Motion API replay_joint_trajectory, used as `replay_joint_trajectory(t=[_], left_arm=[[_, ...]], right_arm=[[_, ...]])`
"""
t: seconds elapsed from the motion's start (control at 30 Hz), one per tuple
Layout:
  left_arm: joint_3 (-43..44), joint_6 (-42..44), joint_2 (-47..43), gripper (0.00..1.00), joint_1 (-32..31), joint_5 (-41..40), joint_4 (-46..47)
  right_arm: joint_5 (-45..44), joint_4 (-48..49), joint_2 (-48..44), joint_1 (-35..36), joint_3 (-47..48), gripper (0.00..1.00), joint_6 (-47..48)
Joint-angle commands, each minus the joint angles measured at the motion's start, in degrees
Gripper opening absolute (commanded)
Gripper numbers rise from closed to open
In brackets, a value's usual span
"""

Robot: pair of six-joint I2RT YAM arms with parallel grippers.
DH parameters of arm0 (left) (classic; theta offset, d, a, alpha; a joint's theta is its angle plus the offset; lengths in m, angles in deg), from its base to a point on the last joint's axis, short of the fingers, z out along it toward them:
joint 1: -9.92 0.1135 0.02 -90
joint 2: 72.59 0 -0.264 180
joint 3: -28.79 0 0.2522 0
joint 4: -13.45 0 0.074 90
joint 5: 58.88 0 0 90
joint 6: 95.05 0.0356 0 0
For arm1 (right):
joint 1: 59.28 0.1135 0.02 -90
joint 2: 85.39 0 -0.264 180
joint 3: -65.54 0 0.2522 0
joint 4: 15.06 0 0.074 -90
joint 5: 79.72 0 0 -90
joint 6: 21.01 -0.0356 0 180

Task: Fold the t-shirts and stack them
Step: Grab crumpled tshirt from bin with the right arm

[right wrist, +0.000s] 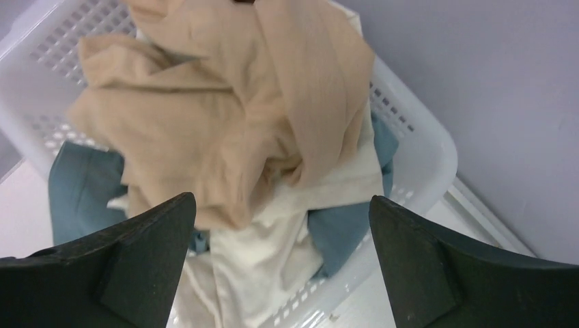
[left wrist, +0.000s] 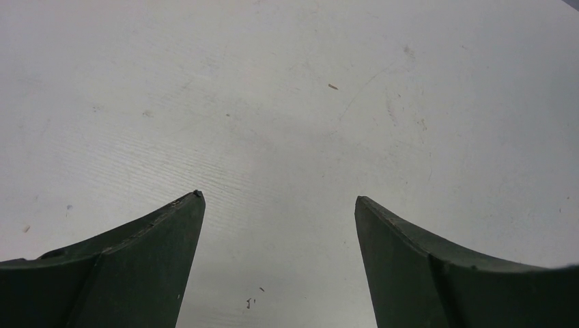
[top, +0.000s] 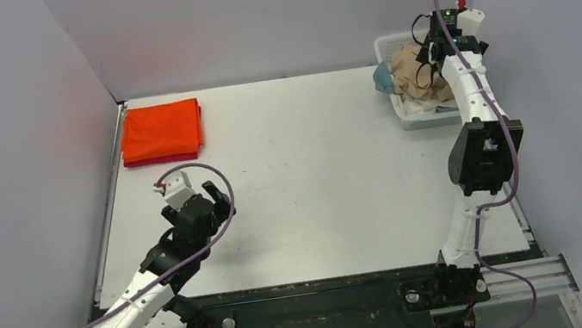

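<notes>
"Two tees are folded so far, is that right?"

"Yes. An orange t-shirt [top: 161,128] lies folded on a dark red t-shirt [top: 161,159], in the upper left of the top view. They sit on the white counter [top: 314,169], beside the left wall."

"What else is around?"

"A white lattice basket [top: 416,121] stands in the upper right, near the back corner. A tan t-shirt [right wrist: 225,116] is heaped on top in it, with a cream t-shirt [right wrist: 273,260] under that. A blue t-shirt [right wrist: 82,191] is lowest, spilling over the basket's left rim in the top view."

"And the fingers?"

"The right gripper [right wrist: 280,199] has its fingers spread wide and holds nothing. It hangs above the basket. In the wrist view the crumpled tan cloth sits between and beyond the tips. Whether a tip touches cloth I cannot tell."

"The left?"

"The left gripper [left wrist: 276,198] is also spread wide and empty, with only bare counter between its fingers. It is at the lower left of the top view, apart from the folded pair and well apart from the basket."
</notes>
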Motion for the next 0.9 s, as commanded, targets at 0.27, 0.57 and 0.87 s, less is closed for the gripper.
replay_joint_trajectory(t=[0.27,0.57,0.87], left_arm=[[2.9,2.2,4.1,0.91,0.6,-1.0,6.8],[3.1,3.7,4.4,0.91,1.2,-2.3,6.9],[4.1,5.0,1.8,0.91,1.3,-4.8,4.3]], right_arm=[[1.9,-0.4,15.2,-3.8,16.2,0.87,5.5],[2.4,3.0,19.1,-5.6,15.9,0.61,2.0],[5.5,6.1,13.5,-6.2,15.5,0.0,1.5]])
